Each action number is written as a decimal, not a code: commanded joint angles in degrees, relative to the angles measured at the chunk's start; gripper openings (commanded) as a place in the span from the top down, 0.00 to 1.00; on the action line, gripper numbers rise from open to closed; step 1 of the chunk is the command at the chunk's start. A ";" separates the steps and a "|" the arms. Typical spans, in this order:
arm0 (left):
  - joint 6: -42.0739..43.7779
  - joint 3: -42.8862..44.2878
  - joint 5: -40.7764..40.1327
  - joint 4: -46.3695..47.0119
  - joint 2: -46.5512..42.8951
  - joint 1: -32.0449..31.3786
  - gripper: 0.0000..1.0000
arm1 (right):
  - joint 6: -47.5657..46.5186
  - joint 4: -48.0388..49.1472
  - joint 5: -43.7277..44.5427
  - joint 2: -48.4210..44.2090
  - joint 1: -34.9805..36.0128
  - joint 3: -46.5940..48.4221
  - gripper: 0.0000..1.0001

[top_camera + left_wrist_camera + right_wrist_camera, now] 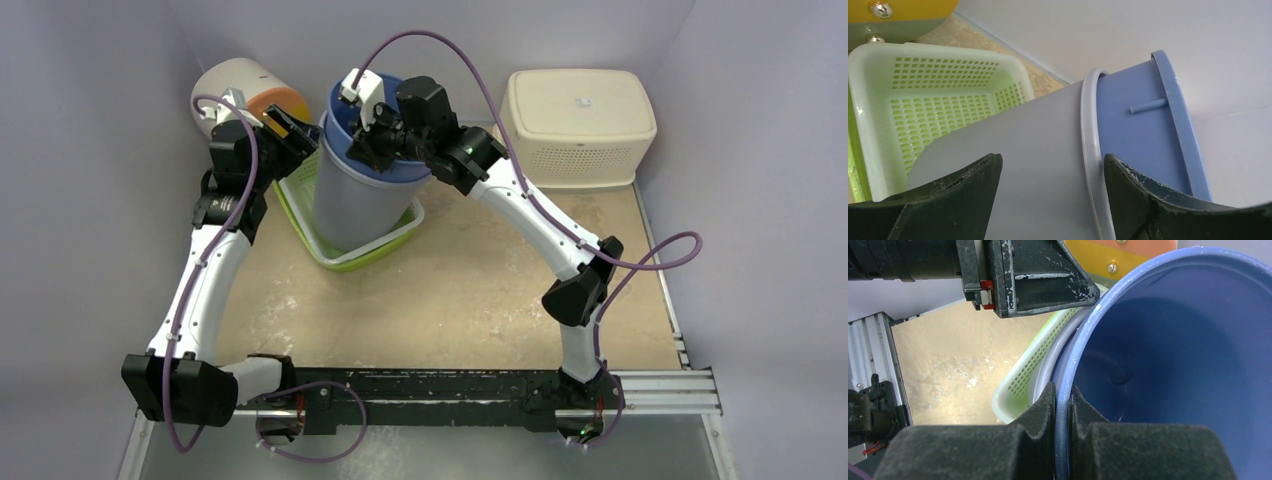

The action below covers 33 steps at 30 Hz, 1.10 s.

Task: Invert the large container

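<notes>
**Right gripper pinches the rim, left gripper spread at the side**

The right gripper (1062,390) is clamped on the blue rim of the large container (360,195). One of its fingers (1040,412) sits outside the wall and the other inside the mouth, with only the thin rim between them. In the overhead view this gripper (375,135) hangs over the container's open mouth at the rim's lower-left side.

The left gripper (1053,165) is open, its two dark fingers (958,195) spread wide. The container's grey outer wall and pale rim ring fill the gap between them (whether the pads actually touch the wall, I cannot tell). Seen from above, it (290,130) is at the container's 10 o'clock, up near the rim.

The container is mouth-up, not inverted. It is a grey shell with a blue inner part sticking out at the top, and it leans toward 12 o'clock. Its base sits inside the green basket (345,258), toward 11 o'clock on the surface (450,300).

A white and orange drum (245,92) lies at the container's 10 o'clock. A lidded cream box (580,125) stands at 1 o'clock on the surface, close beside the right arm, well apart from the left one
</notes>
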 commanded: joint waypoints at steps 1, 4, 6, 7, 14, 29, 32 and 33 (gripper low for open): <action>-1.92 -0.75 1.96 6.06 0.06 -0.63 0.26 | -0.64 5.69 -1.96 -5.44 0.13 1.45 1.00; -1.51 -0.69 2.19 5.51 0.41 -0.78 0.25 | -0.74 5.43 -2.22 -5.44 0.13 1.45 1.00; -1.45 -1.31 2.27 5.29 0.42 -0.87 0.25 | -0.73 5.38 -2.28 -5.42 0.13 1.58 1.00; -1.44 -1.88 2.36 5.50 0.35 -0.93 0.25 | -0.74 5.40 -2.17 -5.42 0.09 1.67 1.00; 1.46 -6.43 0.82 3.68 0.55 -1.13 0.48 | -0.47 7.07 -0.55 -6.67 0.13 2.94 1.00; 4.41 -13.00 -1.11 2.94 0.38 -1.07 0.49 | -5.24 22.52 16.56 -19.76 -0.35 -4.78 1.00; 4.78 -13.74 -1.32 2.59 -0.01 -0.97 0.49 | -5.56 26.51 16.88 -22.63 -1.03 -5.96 1.00; 4.87 -13.94 -1.41 2.53 -0.04 -0.96 0.49 | -5.58 27.31 16.84 -23.24 -1.15 -6.12 1.00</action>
